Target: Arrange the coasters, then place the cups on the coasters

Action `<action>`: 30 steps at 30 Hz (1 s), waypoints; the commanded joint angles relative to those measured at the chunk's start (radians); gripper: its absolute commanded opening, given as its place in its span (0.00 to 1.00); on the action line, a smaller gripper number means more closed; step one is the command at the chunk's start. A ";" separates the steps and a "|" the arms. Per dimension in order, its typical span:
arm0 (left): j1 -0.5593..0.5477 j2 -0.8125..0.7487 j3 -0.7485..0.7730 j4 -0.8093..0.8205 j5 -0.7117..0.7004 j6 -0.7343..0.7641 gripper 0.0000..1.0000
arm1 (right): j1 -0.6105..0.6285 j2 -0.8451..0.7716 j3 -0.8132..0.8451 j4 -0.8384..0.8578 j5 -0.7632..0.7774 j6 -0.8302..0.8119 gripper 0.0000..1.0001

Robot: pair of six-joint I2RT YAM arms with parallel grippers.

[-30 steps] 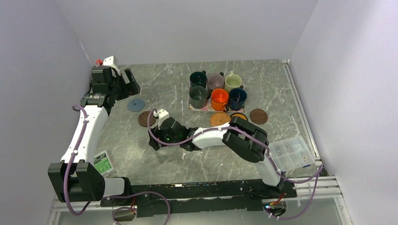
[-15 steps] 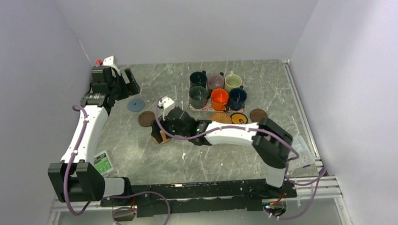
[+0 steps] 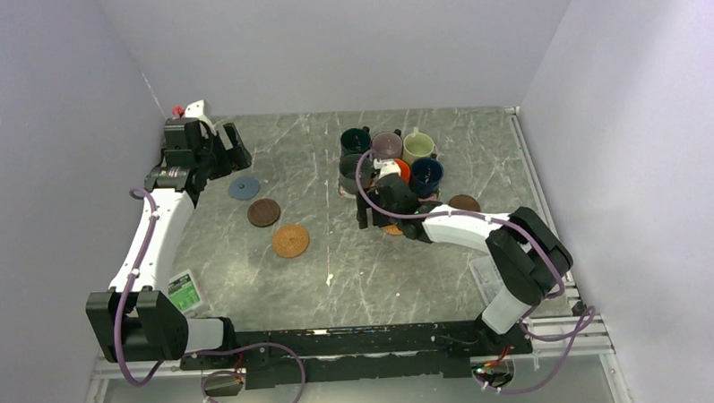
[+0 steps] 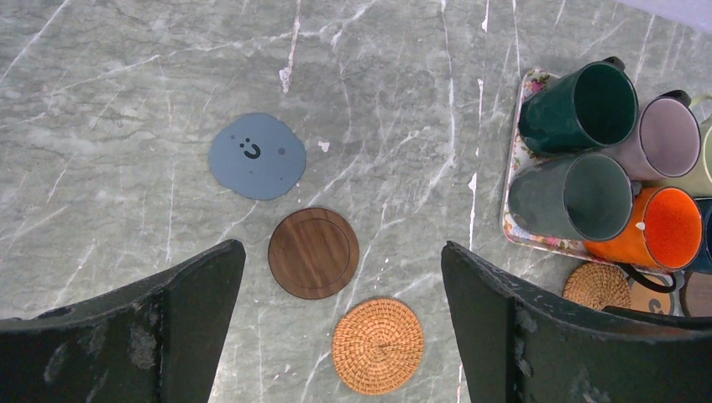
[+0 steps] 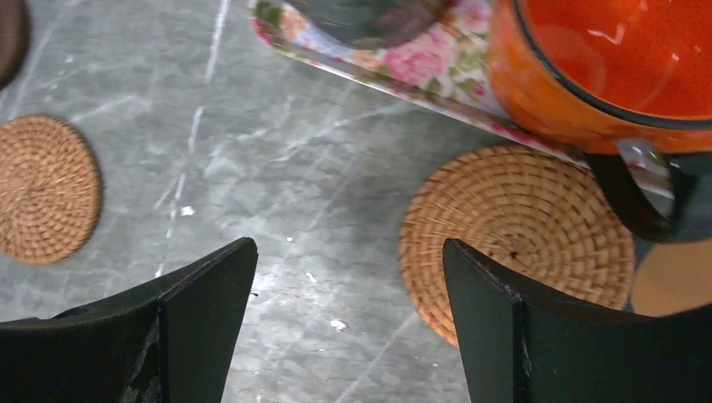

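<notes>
Jaws stand apart on both arms, and nothing is held. The left gripper (image 4: 341, 247) hangs high over the table's (image 3: 338, 283) far-left corner. Its camera lays out a diagonal row of blue coaster (image 4: 257, 156), brown coaster (image 4: 313, 253) and woven coaster (image 4: 378, 345), each apart from the next. The same view catches the green mug (image 4: 588, 105), mauve mug (image 4: 663, 138), grey mug (image 4: 579, 195) and orange mug (image 4: 663, 228) packed together on the floral mat (image 4: 509, 227).

The overhead view adds what that wrist cuts off. The cream mug (image 3: 418, 146) and navy mug (image 3: 426, 174) sit on the mat's right side, and a second brown coaster (image 3: 464, 203) lies off its near-right corner. From up there, though, the right arm covers much of the grey and orange mugs.

The right gripper (image 5: 348, 248) is down low over bare marble on the near side of the mat, fingers spread. Only its camera shows the close detail. The second woven coaster (image 5: 516, 235) lies by the right finger, right up against the mat's edge, with the orange mug's black handle hanging above it. The yellow-centred coaster (image 5: 672, 281) peeks in just beside it.
</notes>
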State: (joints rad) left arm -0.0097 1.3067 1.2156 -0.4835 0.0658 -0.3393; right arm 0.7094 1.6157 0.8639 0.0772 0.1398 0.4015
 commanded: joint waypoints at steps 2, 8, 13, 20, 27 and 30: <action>0.005 -0.015 0.015 0.016 0.016 -0.018 0.94 | -0.051 -0.002 -0.003 -0.007 -0.007 0.038 0.85; 0.005 -0.015 0.017 0.015 0.019 -0.018 0.94 | -0.092 0.022 -0.028 0.000 -0.011 0.045 0.86; 0.005 -0.017 0.016 0.016 0.019 -0.019 0.94 | -0.110 0.036 -0.038 -0.004 0.004 0.044 0.85; 0.005 -0.017 0.017 0.015 0.021 -0.017 0.94 | -0.118 0.085 -0.034 -0.006 -0.084 0.068 0.85; 0.005 -0.015 0.018 0.015 0.020 -0.019 0.94 | -0.077 0.119 -0.053 0.012 -0.190 0.127 0.84; 0.005 -0.017 0.015 0.016 0.020 -0.020 0.94 | -0.026 0.137 -0.047 0.007 -0.197 0.146 0.83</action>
State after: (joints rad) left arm -0.0097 1.3067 1.2156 -0.4831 0.0677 -0.3393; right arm 0.6159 1.6947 0.8246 0.1410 0.0486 0.4793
